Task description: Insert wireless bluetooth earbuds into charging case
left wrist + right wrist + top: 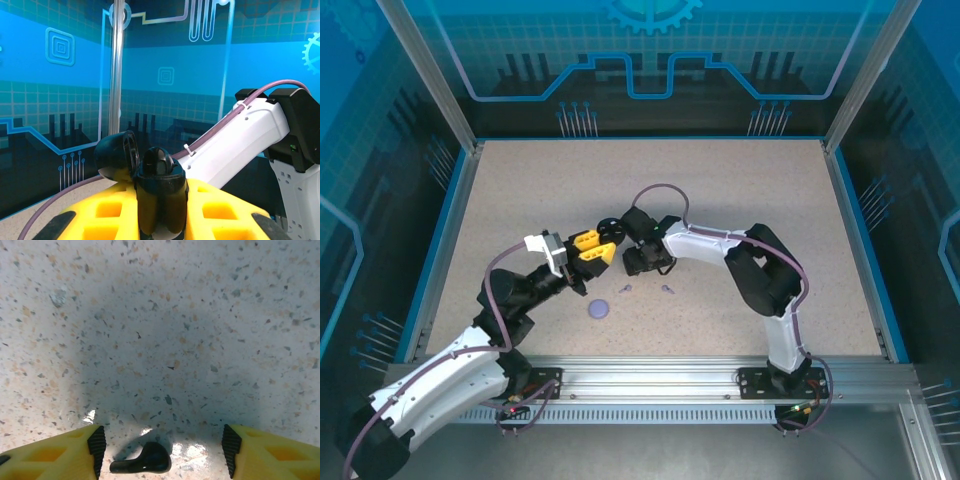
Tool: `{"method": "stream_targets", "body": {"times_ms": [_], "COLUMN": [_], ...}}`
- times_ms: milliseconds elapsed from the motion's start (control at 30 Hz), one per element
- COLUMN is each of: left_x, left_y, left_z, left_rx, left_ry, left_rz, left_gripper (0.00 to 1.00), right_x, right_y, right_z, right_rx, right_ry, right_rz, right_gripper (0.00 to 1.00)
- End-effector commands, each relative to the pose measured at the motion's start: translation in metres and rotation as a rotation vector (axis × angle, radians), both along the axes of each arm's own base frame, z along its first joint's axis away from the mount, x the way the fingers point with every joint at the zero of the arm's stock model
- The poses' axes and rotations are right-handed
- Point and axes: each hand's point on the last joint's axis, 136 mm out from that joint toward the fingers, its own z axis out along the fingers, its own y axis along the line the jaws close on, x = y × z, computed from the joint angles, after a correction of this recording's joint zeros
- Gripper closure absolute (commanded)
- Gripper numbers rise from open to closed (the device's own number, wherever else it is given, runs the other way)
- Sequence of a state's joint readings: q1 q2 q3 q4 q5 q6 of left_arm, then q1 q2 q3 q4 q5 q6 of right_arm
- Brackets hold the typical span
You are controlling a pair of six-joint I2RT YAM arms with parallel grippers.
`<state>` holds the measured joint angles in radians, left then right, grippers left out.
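Earbuds lie loose on the speckled tabletop (750, 200), around the centre of the overhead frame. At centre left of that frame, the left claw (596, 247) is clamped on a black charging case (160, 180). In the left wrist view the case stands between the yellow fingers (107, 212) at bottom centre. Its round lid (117, 152) is swung open to the left.

Below the claw in the overhead frame, a closed lavender case (599, 309) lies flat. Just to its right are two lavender earbuds (625, 290) (667, 289), set apart from each other. Above them the right claw (646, 262) points down at the tabletop.

In the right wrist view, its fingers (75, 455) stand apart at the bottom corners. A black earbud (142, 462) lies on its side between them, nearer the left finger and touching neither.
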<state>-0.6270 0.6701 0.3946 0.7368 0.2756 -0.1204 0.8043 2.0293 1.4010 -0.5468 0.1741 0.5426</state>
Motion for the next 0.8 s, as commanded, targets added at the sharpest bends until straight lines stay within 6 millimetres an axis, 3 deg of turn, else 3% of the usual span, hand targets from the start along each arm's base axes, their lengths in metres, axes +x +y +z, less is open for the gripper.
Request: {"method": "stream_targets", "body": {"times_ms": [0,200,767], "left_x": [-0.002,-0.002,-0.001], "left_y": [0.003,0.003,0.003], "left_z": [0.009,0.009,0.008], "left_rx": [-0.010,-0.011,-0.014], "left_ry": [-0.038,-0.035,-0.028], "left_rz": [0.020,0.020,0.023], "left_gripper": [0.97,0.97,0.96], "right_x": [-0.006,-0.016,-0.036], "right_y": [0.003,-0.002,-0.011], "right_z": [-0.002,-0.005,0.002], "right_rx": [-0.009,-0.021,-0.063], "right_ry": [0.035,0.062,0.077], "right_rz": [0.008,0.013,0.040], "right_gripper": [0.38,0.44,0.50]}}
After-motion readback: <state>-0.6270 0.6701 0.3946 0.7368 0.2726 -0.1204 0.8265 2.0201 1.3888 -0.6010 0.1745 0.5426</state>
